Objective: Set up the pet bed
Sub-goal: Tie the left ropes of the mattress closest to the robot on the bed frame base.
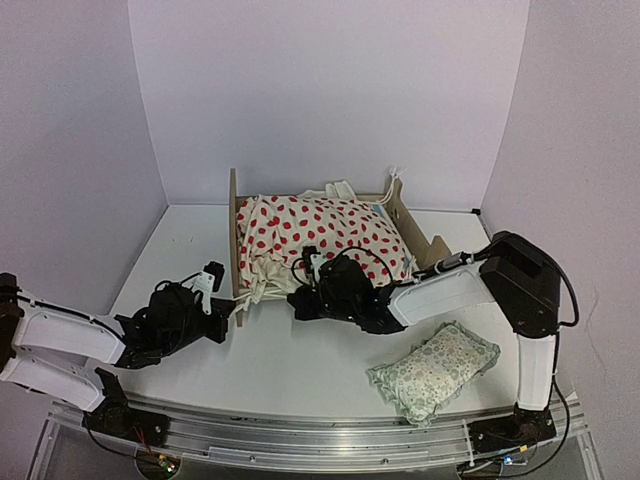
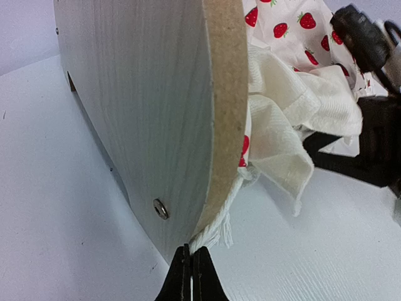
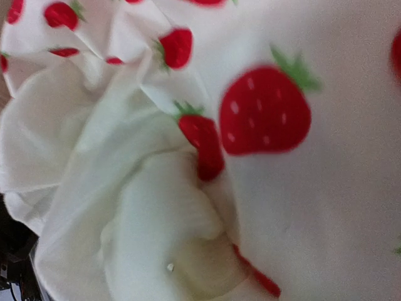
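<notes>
Right now the left pincer [image 2: 190, 263] is closed, its two black fingers pressed together with a frayed white cord between them. Straight ahead of its tips, about touching them, is the lower corner of the pet bed [image 2: 144, 113], whose pale wood end board rises up and away from the pincer. The cord [image 2: 216, 229] runs up along the board's edge from the tips and slightly to their right. Further right of this pincer the strawberry cushion [image 1: 330, 235] spills out of the bed, its cream cover bunched. The right pincer [image 1: 303, 300] is pushed into that bunched cloth. Its fingers are hidden but closed, and I cannot tell whether they pinch any cloth. To the right of the right pincer and nearer the arm bases, a green flowery pillow [image 1: 435, 368] lies on the white table [image 1: 290, 370], well apart from the bed
</notes>
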Robot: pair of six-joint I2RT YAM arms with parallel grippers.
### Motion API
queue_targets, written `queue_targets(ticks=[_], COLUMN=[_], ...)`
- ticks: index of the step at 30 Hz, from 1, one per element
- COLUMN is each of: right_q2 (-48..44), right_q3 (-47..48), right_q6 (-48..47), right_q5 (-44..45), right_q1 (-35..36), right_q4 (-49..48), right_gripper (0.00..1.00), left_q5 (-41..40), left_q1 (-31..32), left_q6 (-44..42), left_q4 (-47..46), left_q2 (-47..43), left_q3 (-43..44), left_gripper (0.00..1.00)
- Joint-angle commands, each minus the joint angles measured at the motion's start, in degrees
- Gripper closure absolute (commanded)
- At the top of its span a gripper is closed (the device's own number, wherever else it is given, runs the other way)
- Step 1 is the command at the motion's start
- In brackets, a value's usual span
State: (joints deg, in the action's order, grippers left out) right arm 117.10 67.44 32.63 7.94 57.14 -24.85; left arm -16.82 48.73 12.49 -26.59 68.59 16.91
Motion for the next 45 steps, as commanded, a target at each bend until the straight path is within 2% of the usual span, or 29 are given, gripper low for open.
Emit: queue_targets(ticks=[1,8,12,13,14,16,19,24,28,30,31,33,35,38,41,43,45], right_q2=[6.53,9.79,8.09,7.28,6.52,5.01,1.02,-7.92,-15.62,-20.86,-23.28,-27.67,-30.63,-33.79,-35.03,-35.07,-33.72], right_q3=[-1.01,1.5,0.85,0.57,0.26,-0.63,-2.98,-5.43,-7.19,-8.76,-9.32,-9.56,-9.34,-7.74,-6.22,-6.12,-5.61], right_q6=[7.88,9.09,8.08,7.74,7.42,6.69,4.81,-0.69,-4.9,-7.58,-9.21,-11.96,-14.04,-16.85,-18.96,-18.99,-17.85], right_q5=[1.22,-1.41,-3.52,-4.18,-4.86,-6.4,-7.31,-7.5,-8.05,-2.64,1.29,8.96,12.81,20.53,26.91,27.84,23.81], right_q1=[-1.88,-2.44,-2.38,-2.37,-2.38,-2.24,-1.47,0.71,2.21,2.21,2.15,1.14,-1.7,-5.66,-10.53,-15.04,-21.55], right_q4=[3.84,3.31,1.76,1.72,1.66,1.73,2.32,9.79,17.9,22.36,24.59,28.78,32.65,38.21,41.86,42.55,42.67], right_gripper=[1.0,1.0,1.0,1.0,1.0,0.91,0.7,0.51,0.44,0.36,0.31,0.12,0.03,0.02,0.02,0.02,0.02], left_q5=[-3.56,-2.67,-2.81,-3.25,-3.65,-3.88,-3.39,-0.85,2.51,3.85,4.25,4.55,4.75,5.12,5.5,5.81,6.36], left_q1=[-1.55,-2.84,-2.82,-2.85,-2.85,-2.82,-2.74,-2.72,-2.64,-2.67,-2.64,-2.58,-2.58,-2.5,-2.42,-2.32,-2.32], left_q6=[0.71,0.71,0.97,1.41,1.97,2.6,3.29,4.11,5.13,5.25,5.26,5.02,3.9,2.35,1.46,0.97,0.04], left_q4=[-0.11,-0.26,0.29,1.01,1.76,3.34,5.64,9.67,17.14,20.18,21.48,23.63,24.92,26.1,25.66,24.58,23.25], left_q2=[-0.02,0.26,0.12,-0.12,-0.37,-0.87,-2.48,-7.37,-11.79,-14.18,-15.52,-17.43,-18.44,-16.94,-14.88,-13.86,-12.58], left_q3=[1.65,2.06,2.27,2.34,2.52,3.06,3.5,3.8,6.51,7.52,7.94,8.85,9.92,12.41,14.61,15.72,16.8], left_gripper=[1.0,1.0,1.0,0.96,0.88,0.66,0.46,0.4,0.34,0.31,0.24,0.13,0.1,0.01,0.01,0.01,0.01])
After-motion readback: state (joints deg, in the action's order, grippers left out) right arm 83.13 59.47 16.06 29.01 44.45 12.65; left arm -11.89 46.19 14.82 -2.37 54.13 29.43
